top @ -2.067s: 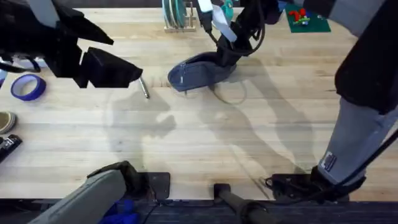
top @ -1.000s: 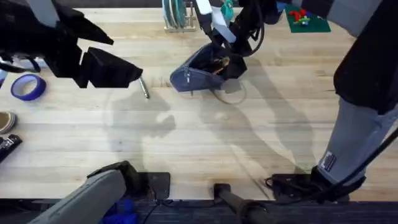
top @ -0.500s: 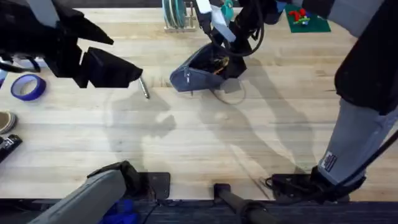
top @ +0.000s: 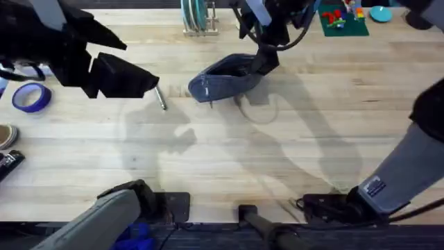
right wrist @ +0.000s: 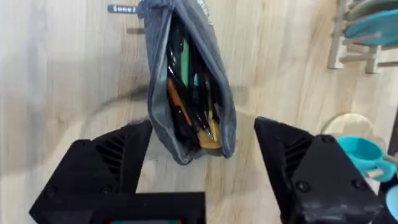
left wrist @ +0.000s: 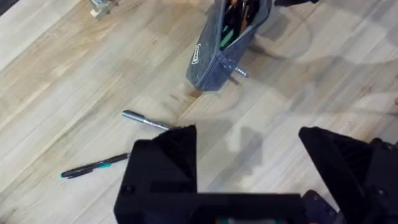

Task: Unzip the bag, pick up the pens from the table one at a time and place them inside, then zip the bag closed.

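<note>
The near half of the table (top: 229,160) is bare planks, open from the arm bases at the near edge out to the middle. On the left, the left gripper (top: 142,83) hangs above the wood, its black fingers (left wrist: 165,155) spread wide with nothing between them. Just beyond its tip lies a silvery pen (top: 161,97), and the left wrist view shows a second, dark pen (left wrist: 93,167) with a teal band lying near it, apart from the first; both are on the wood well short of the bag. At the left edge sit a roll of blue tape (top: 30,97) and other small items.

Farther out, past the middle, the bag (top: 225,76) lies on the table, unzipped, its mouth gaping. The right wrist view looks into it: several pens inside (right wrist: 186,99), orange, green and dark. The right gripper (top: 266,61) is at the bag's far right end, its fingers (right wrist: 118,155) apart, one to either side of that end; whether they touch the fabric I cannot tell. The zipper pull (left wrist: 239,72) sticks out at the bag's other end.

Near the far edge stand a rack (top: 196,17) and a green mat (top: 342,19).
</note>
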You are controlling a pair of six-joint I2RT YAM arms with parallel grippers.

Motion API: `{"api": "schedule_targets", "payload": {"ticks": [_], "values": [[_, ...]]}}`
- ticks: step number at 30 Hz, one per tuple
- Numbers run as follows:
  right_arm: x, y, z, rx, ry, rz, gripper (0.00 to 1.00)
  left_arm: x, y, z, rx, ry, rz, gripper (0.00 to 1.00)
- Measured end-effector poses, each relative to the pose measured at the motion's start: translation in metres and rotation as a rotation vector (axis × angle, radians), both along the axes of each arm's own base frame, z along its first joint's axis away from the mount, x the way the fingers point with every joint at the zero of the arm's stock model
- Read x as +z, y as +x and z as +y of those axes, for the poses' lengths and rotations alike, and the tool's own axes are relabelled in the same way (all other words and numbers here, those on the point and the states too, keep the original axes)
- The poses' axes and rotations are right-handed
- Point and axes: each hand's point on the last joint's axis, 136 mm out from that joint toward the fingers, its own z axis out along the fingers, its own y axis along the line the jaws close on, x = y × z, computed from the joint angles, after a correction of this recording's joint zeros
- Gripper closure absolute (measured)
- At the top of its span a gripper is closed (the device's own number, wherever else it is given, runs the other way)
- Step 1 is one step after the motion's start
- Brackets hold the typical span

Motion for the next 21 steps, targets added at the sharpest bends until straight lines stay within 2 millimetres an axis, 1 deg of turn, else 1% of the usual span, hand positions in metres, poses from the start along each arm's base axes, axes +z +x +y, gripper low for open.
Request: {"api": "schedule_targets", "payload": {"ticks": [8,15,18,21], "values": [[0.023,-0.005,-0.002,-0.03,0.023,-0.028,0.006,0.0,0.0,0.0,0.0,0.0,0.0,0.005],[0.056,-0.014,-0.011,-0.051,0.026,-0.098,0.005,0.0,0.0,0.0,0.0,0.0,0.0,0.005],[0.068,-0.016,-0.015,-0.083,0.028,-0.12,0.005,0.0,0.0,0.0,0.0,0.0,0.0,0.005],[0.075,-0.018,-0.019,-0.156,0.039,-0.105,0.005,0.0,0.0,0.0,0.0,0.0,0.0,0.005]]}}
